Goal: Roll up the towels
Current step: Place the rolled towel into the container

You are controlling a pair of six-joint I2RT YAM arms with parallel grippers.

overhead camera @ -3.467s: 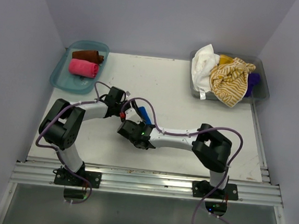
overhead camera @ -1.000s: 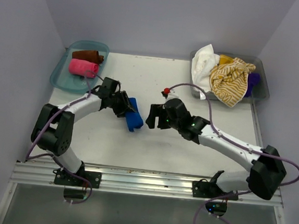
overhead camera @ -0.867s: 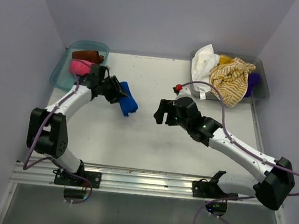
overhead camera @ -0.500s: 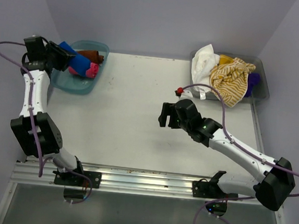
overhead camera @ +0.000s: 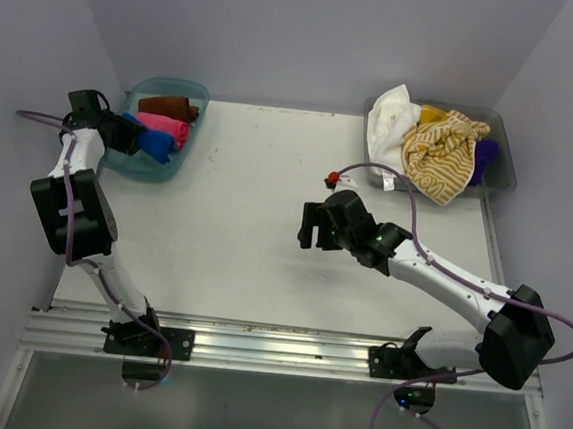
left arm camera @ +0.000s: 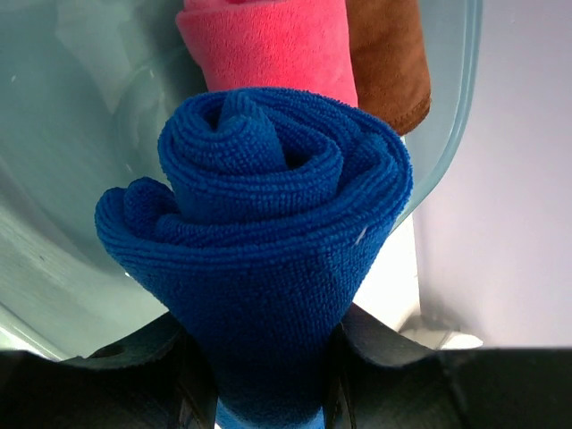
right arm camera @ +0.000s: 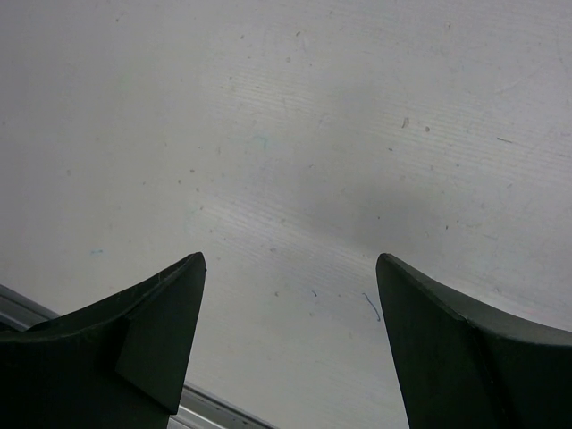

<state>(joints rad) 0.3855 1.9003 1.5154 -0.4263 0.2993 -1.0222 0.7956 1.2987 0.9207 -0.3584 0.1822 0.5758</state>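
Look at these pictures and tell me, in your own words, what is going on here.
The left gripper is clamped on a rolled blue towel and holds it at the teal tray, next to a rolled pink towel and a brown towel lying inside. The right gripper hangs open and empty over the table. A white towel, a yellow striped towel and a purple towel sit unrolled in the grey bin.
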